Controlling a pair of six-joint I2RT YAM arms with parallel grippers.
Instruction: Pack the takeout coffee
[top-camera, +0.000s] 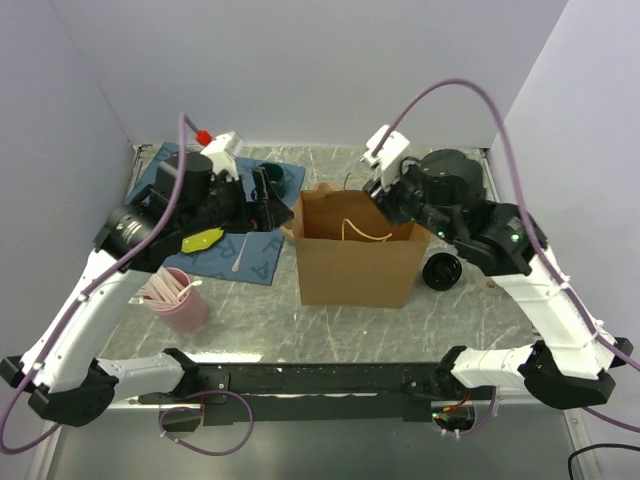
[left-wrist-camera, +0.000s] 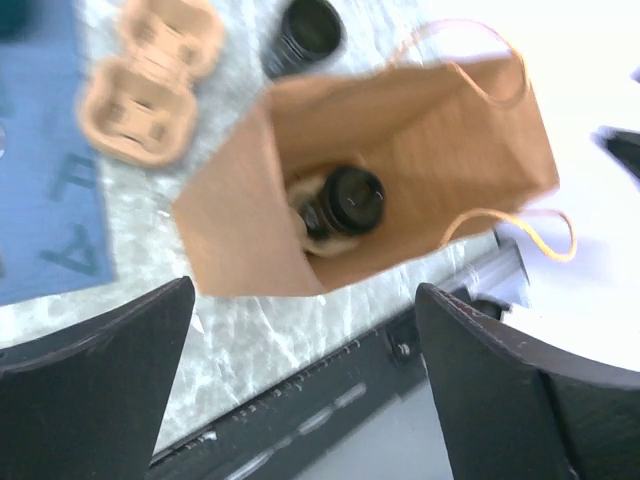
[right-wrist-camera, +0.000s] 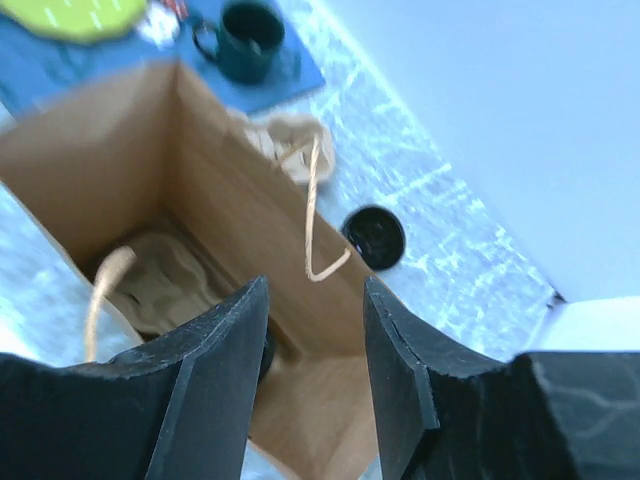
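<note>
Overall: the coffee is inside the bag, so I judge the packing nearly done.
Tabletop (top-camera: 470, 330): marble, with a blue mat (top-camera: 235, 250) on its left side.
Bag (top-camera: 350, 265): brown paper, upright at the centre with its mouth open to the top. The handles flop loose, which leaves a clear way straight down.
Left gripper (left-wrist-camera: 305, 300): wide, with nothing between its fingers. It hangs to the left of the bag mouth and looks down on the coffee.
Right gripper (right-wrist-camera: 315, 290): about half spread at the bag's right rim, with the paper wall beneath the gap. It pinches nothing that I can see and is moving freely.
Carrier (right-wrist-camera: 170, 275): a pulp tray on the bag floor, likely there to keep a cup from tipping.
Coffee (left-wrist-camera: 352, 198): sits on the carrier at the bottom of the bag, touching neither gripper. The lid faces up toward the mouth, so I read the long axis as vertical.
Spare black round (top-camera: 440, 270): on the tabletop just right of the bag. I cannot tell whether it is a cup or a lid.
Mug (right-wrist-camera: 245, 40): dark green, on the mat behind the bag.
</note>
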